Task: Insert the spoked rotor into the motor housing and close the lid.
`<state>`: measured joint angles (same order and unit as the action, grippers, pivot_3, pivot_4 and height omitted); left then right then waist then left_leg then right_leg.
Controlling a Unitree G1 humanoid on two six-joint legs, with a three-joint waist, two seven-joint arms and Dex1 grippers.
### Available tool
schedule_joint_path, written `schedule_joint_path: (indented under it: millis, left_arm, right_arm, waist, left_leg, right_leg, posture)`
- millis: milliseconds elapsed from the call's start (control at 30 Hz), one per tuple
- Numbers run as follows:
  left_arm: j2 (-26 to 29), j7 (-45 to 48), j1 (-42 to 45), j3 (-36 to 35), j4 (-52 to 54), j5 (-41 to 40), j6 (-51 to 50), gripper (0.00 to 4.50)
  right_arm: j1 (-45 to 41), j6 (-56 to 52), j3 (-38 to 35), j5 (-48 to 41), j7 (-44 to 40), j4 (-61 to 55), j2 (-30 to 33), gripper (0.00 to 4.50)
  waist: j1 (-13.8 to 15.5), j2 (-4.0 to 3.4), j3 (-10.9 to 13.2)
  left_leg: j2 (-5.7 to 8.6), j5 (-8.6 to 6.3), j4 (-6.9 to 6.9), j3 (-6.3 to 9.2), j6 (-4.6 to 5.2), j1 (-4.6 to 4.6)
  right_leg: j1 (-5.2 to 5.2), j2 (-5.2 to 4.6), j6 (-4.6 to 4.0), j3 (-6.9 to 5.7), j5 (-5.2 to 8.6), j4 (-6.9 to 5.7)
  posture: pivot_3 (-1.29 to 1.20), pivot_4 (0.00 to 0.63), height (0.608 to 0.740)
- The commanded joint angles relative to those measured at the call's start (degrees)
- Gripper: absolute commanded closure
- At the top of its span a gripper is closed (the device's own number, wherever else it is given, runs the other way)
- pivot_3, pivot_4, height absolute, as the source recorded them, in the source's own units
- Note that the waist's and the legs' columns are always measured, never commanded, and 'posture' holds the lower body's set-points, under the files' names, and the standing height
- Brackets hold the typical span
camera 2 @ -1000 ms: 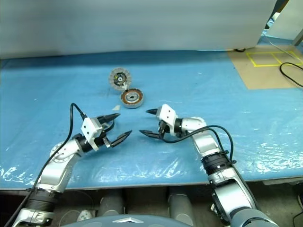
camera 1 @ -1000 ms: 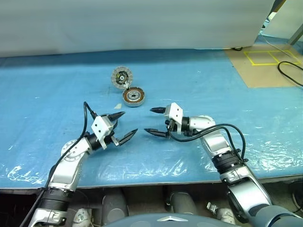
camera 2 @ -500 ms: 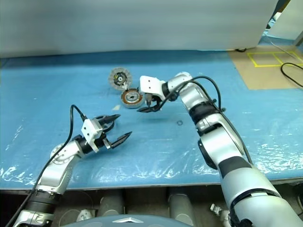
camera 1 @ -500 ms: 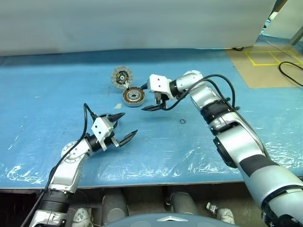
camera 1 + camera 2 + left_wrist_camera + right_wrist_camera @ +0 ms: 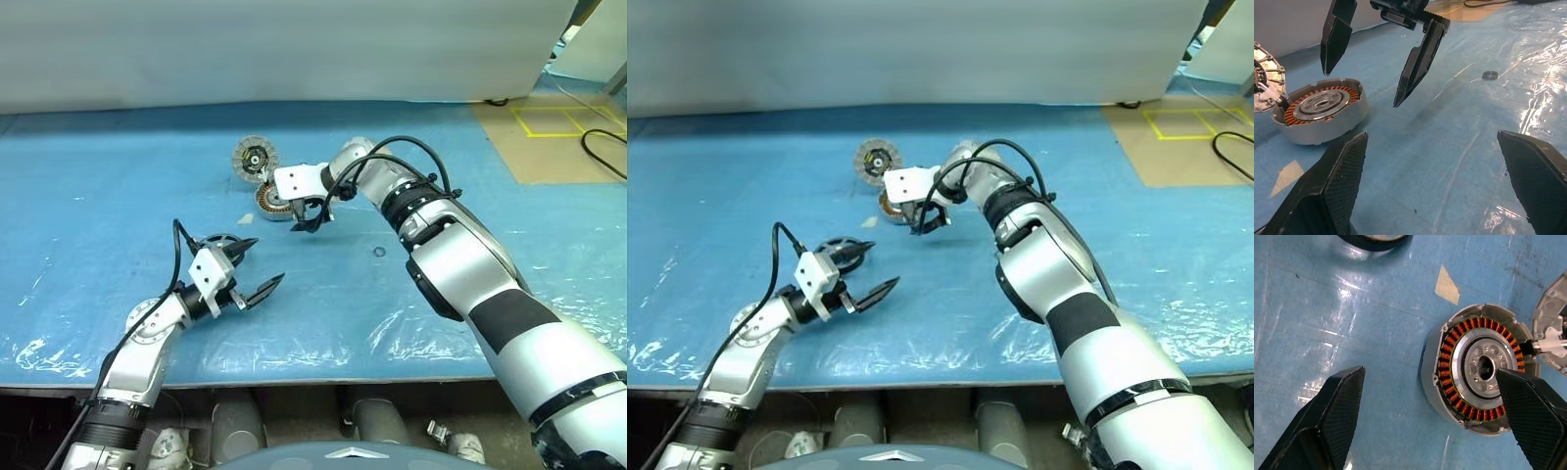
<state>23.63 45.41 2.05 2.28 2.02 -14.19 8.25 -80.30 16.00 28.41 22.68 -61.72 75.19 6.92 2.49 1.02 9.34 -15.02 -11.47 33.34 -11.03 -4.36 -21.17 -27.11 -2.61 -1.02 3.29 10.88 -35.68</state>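
The motor housing (image 5: 1481,367), a grey puck with copper windings, lies open at mid-table. The lid (image 5: 254,157) is joined to its far rim and stands nearly upright with its pale segments toward me. My right gripper (image 5: 312,215) hangs open just over the housing's near right side, pointing down at it; nothing is between its fingers (image 5: 1418,63). My left gripper (image 5: 261,262) is open and empty, nearer the table front and left of the housing. A thin dark-rimmed wheel, the spoked rotor (image 5: 217,239), lies flat right behind the left gripper, partly hidden.
A small metal washer (image 5: 378,252) lies to the right of the housing. A beige scrap of tape (image 5: 244,219) sits on the blue plastic-covered table (image 5: 118,186). A brown board with yellow tape (image 5: 549,137) and a black cable are at the back right.
My right arm swung away from the table front and leftward to the housing, and its gripper tipped downward. It stayed open. The left gripper kept still.
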Motion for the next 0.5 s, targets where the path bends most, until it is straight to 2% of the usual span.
schedule_joint_path:
  millis: [33, 500]
  left_arm:
    - [0.5, -0.3, -0.3, -0.3, 2.3, 0.0, 0.5, 0.04]
    - [0.0, -0.3, 0.0, 0.2, 1.6, 0.4, 0.6, 0.04]
  right_arm:
    - [-1.9, 1.3, 0.4, 2.3, 3.5, 0.1, -0.5, 0.0]
    - [-0.4, 0.6, -0.1, 6.1, 8.1, 1.7, -1.2, 0.0]
  waist:
    - [0.0, -0.01, 0.0]
    - [-0.1, -0.04, 0.0]
  left_leg:
    - [0.0, 0.0, 0.0, 0.0, 0.0, 0.01]
    - [-0.01, 0.0, 0.0, 0.0, 0.0, 0.02]
  right_leg:
    - [0.0, -0.01, -0.01, -0.02, 0.01, 0.0]
    - [0.0, -0.01, -0.02, -0.04, 0.01, -0.03]
  posture:
    - [0.0, 0.15, 0.74]
    - [0.0, 0.15, 0.74]
